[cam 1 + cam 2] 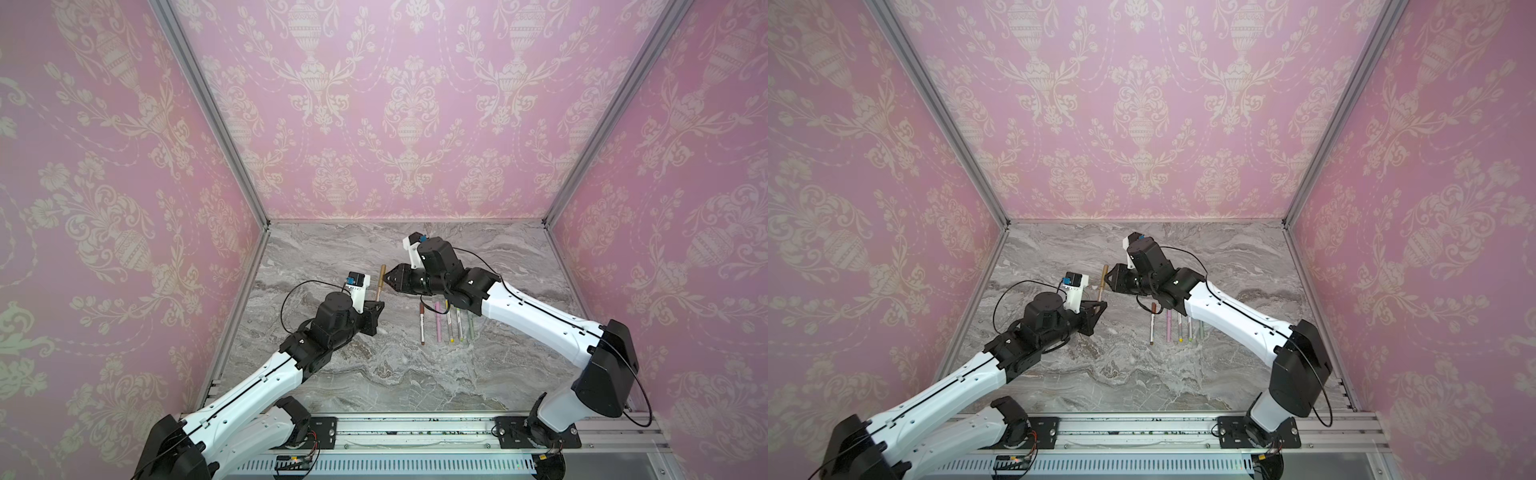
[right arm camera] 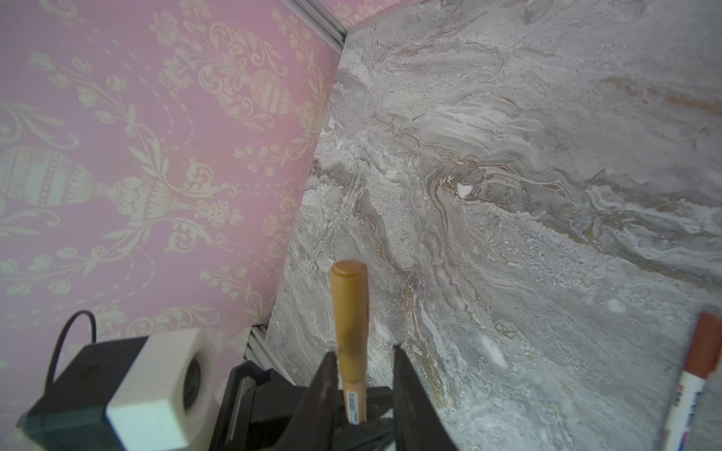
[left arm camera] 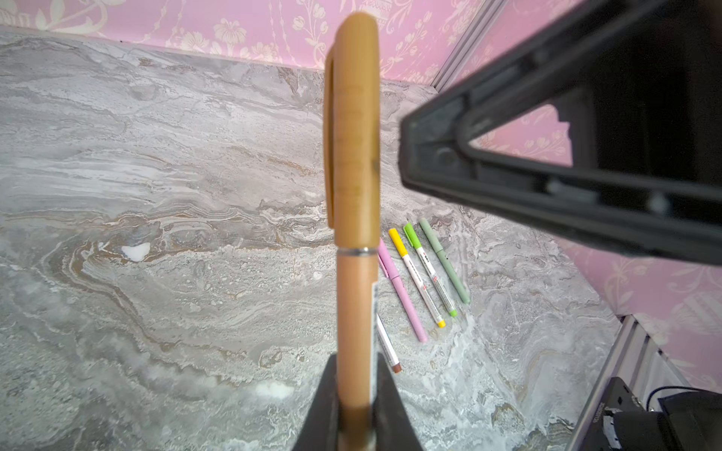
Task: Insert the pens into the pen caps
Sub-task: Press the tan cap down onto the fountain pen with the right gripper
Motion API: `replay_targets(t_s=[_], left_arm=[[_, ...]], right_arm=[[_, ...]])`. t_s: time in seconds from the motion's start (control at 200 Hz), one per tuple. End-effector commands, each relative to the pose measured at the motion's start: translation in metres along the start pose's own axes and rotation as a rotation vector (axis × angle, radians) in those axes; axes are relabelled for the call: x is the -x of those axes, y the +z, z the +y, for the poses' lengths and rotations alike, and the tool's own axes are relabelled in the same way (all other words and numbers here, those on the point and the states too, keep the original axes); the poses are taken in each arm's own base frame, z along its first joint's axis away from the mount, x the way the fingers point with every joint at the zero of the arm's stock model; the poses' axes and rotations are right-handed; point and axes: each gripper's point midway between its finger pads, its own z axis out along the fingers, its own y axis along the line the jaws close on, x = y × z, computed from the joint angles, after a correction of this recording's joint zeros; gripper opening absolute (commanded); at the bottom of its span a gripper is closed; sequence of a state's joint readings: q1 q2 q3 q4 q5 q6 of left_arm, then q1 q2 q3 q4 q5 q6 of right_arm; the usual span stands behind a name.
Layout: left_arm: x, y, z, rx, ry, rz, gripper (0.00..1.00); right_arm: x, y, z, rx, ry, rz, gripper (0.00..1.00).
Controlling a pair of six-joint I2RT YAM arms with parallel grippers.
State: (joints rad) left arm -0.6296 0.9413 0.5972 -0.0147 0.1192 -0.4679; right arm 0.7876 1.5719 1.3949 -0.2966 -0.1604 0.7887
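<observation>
Left gripper clamps the pale barrel of the tan pen, which points to twelve o'clock, its darker tan cap seated down to a silver ring. Right gripper, at its three o'clock, has its jaws parted just short of the cap. Five capped pens lie in a row at four o'clock.
</observation>
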Motion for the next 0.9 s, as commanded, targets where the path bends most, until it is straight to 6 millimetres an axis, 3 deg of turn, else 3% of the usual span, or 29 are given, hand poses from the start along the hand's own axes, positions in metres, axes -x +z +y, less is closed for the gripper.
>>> replay_targets(t_s=[0.0,0.2,0.615,0.896], left_arm=[[-0.009,-0.002,-0.005,-0.046,-0.095,0.029,0.0],[-0.007,0.0,-0.008,-0.064,-0.137,0.018,0.0],[0.002,0.004,-0.013,-0.093,-0.194,-0.018,0.0],[-0.001,0.008,-0.008,-0.08,-0.225,-0.019,0.0]], right_arm=[[0.005,-0.021,0.001,-0.034,-0.085,0.0,0.3],[-0.005,-0.013,0.002,-0.002,-0.066,0.024,0.32],[-0.044,0.024,0.011,0.012,-0.064,0.125,0.31],[-0.04,0.024,0.006,-0.041,-0.076,0.098,0.03]])
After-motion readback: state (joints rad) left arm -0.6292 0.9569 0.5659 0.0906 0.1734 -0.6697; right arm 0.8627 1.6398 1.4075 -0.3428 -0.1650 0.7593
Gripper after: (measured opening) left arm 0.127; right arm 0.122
